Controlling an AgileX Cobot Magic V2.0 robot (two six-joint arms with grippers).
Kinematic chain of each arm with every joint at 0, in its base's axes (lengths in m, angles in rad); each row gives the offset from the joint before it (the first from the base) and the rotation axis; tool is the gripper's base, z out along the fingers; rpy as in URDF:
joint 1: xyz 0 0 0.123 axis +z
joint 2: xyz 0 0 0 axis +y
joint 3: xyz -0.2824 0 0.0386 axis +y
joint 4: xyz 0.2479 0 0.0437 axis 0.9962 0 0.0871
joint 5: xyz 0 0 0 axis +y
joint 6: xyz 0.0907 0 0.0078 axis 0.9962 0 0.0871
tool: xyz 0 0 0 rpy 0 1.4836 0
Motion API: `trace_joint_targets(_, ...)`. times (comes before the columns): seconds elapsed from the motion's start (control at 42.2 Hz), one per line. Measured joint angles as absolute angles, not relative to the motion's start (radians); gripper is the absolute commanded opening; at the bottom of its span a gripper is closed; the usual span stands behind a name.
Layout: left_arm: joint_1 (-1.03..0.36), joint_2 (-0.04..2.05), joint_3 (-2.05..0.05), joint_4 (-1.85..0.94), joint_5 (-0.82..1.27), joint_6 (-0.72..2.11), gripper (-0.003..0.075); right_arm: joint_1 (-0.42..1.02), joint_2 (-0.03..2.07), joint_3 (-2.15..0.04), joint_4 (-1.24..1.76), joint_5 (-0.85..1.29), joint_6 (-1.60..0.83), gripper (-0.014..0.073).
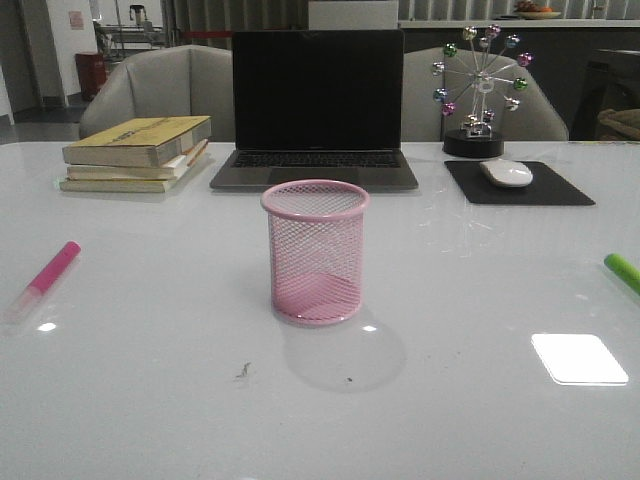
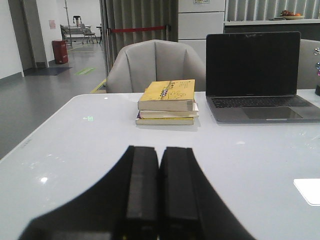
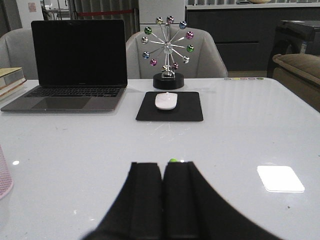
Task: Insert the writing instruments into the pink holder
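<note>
Currently, the pink holder is standing upright and empty at the centre of the white table. The magenta marker is lying at the holder's 9 o'clock, well apart, near the left table edge; the green marker is lying at 3 o'clock, cut off by the frame edge. At 12 o'clock, a laptop is sitting open. The left gripper and right gripper are both showing fingers pressed together, holding nothing; a green tip is peeking just beyond the right fingers.
</note>
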State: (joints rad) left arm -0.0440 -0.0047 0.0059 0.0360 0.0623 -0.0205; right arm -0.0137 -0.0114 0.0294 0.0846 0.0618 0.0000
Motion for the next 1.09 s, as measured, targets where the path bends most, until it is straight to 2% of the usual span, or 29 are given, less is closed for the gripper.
trace_joint_targets(0.498,-0.044,-0.005,0.006,0.036,0.062,-0.02,0.0091,-0.014,-0.011,0.029,0.085,0.062,0.0,0.0066)
trace_joint_targets(1.091,-0.044,-0.005,0.002,0.036,-0.045,-0.02,0.0091,-0.014,-0.011,0.029,0.056,0.057,0.0,0.0066)
